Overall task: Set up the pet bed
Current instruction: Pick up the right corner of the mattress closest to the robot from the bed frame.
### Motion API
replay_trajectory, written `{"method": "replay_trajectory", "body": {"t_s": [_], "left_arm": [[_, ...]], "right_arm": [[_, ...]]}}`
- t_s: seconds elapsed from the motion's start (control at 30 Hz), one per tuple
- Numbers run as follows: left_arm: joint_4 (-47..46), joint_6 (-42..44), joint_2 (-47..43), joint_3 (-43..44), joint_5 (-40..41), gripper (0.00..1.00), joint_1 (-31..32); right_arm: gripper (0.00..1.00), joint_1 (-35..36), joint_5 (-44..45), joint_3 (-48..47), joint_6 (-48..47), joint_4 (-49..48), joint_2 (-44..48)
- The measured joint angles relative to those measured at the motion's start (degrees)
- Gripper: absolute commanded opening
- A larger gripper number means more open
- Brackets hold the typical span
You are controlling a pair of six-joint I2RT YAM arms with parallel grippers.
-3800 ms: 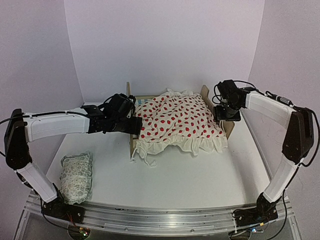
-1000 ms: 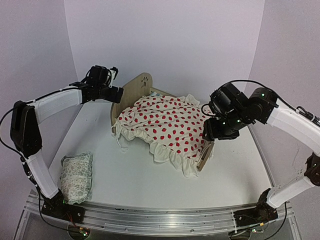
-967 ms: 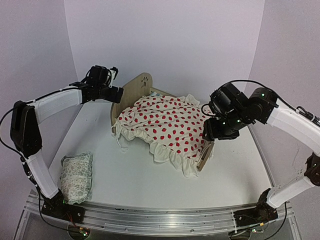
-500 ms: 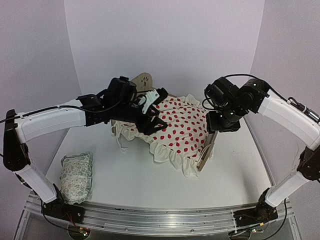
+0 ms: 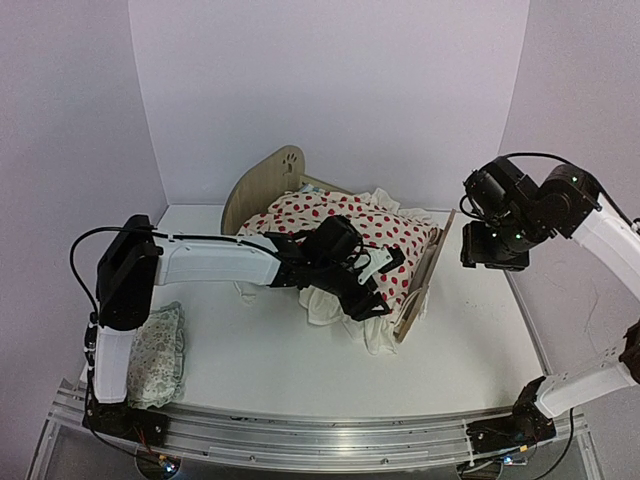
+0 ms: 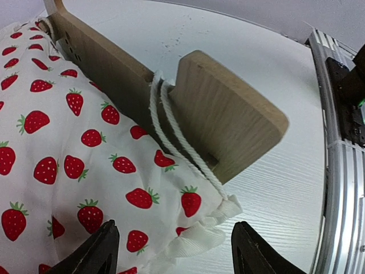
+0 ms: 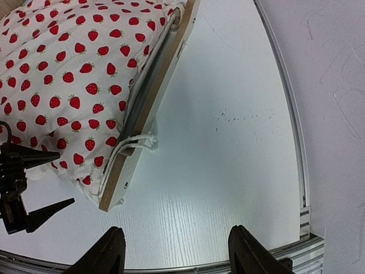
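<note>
Blanket step: dressing the foot of the light plywood pet bed (image 5: 262,188), which stands mid-table.
My left gripper (image 6: 179,254) hangs open over the hem of the cream, strawberry-print ruffled blanket (image 5: 300,212) by the footboard (image 6: 228,114); the right gripper (image 7: 177,251) is open and empty. Next, I judge: pinch the hem and smooth it. White table (image 5: 300,380), lilac walls (image 5: 330,90).

Open tabletop (image 5: 480,330) right of footboard (image 5: 423,280)
</note>
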State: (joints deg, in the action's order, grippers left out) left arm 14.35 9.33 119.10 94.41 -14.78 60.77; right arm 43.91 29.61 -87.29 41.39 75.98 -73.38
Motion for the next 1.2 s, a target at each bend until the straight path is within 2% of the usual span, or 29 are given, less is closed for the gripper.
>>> {"method": "replay_trajectory", "body": {"t_s": [0.13,0.3,0.43,0.47,0.57,0.67,0.77,1.2], "left_arm": [[-0.6,-0.1,2.6,1.0,3.0,0.64,0.0],[-1.9,0.7,4.3,1.0,7.4,0.65,-0.1],[-3.3,2.1,4.6,0.7,7.8,0.65,0.0],[-3.6,2.3,4.6,0.5,7.7,0.61,0.0],[-4.7,2.9,4.7,-0.1,7.6,0.40,0.1],[-5.4,3.2,5.2,-0.1,8.2,0.14,0.1],[-6.2,3.8,5.6,-0.1,8.8,0.01,0.1],[-7.0,2.6,5.5,0.0,10.8,0.00,0.3]], "right_arm": [[0.63,0.0,-0.1,1.4,1.4,0.4,0.6],[0.63,0.0,-0.5,2.2,2.5,0.5,1.8],[0.63,0.0,-0.7,2.2,2.7,0.5,2.7],[0.63,0.0,-0.7,2.2,2.7,0.5,2.8],[0.63,0.0,-0.9,2.2,2.6,0.5,2.8],[0.63,0.0,-0.9,2.2,2.6,0.5,2.8],[0.63,0.0,-0.9,2.2,2.3,0.5,2.8],[0.64,0.0,-0.9,2.0,0.0,0.7,2.3]]}}
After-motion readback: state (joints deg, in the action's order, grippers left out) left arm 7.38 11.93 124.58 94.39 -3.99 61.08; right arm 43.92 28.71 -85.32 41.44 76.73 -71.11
